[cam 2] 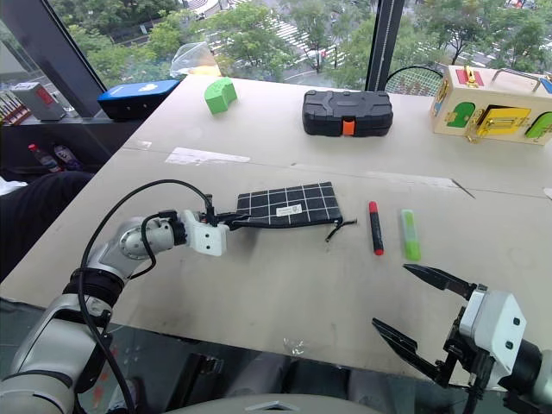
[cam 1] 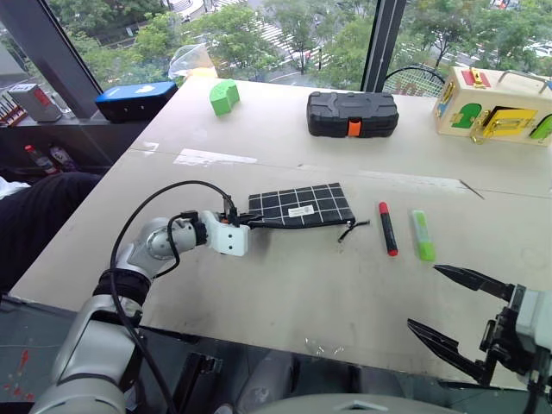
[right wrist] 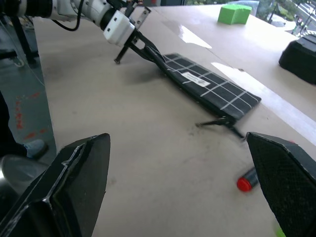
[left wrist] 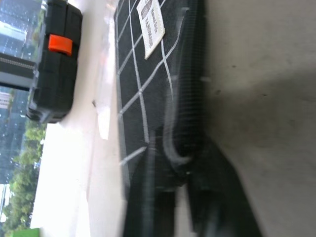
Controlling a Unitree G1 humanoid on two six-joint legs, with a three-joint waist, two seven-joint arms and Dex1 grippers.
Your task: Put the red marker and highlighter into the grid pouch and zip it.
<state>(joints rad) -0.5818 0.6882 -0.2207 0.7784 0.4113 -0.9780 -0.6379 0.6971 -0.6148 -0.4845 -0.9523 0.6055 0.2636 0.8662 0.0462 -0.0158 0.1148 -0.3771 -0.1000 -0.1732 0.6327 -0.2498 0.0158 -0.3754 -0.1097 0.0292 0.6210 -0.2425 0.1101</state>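
Note:
The grid pouch (cam 1: 302, 205), black with white lines and a small white label, lies flat mid-table with its cord pull (cam 1: 354, 228) trailing off its right end. My left gripper (cam 1: 253, 222) is shut on the pouch's left end, and in the right wrist view that end looks slightly raised (right wrist: 153, 52). The red marker (cam 1: 387, 228) lies just right of the pouch. The lime-green highlighter (cam 1: 423, 235) lies beside it, farther right. My right gripper (cam 1: 423, 297) hovers open at the table's near right edge, short of both pens, holding nothing.
A black hard case with an orange latch (cam 1: 352, 114) stands at the back centre. A green curved block (cam 1: 223, 97) is at the back left. A wooden latch box (cam 1: 496, 108) sits at the back right. A blue box (cam 1: 135, 99) rests on the ledge beyond the table's left corner.

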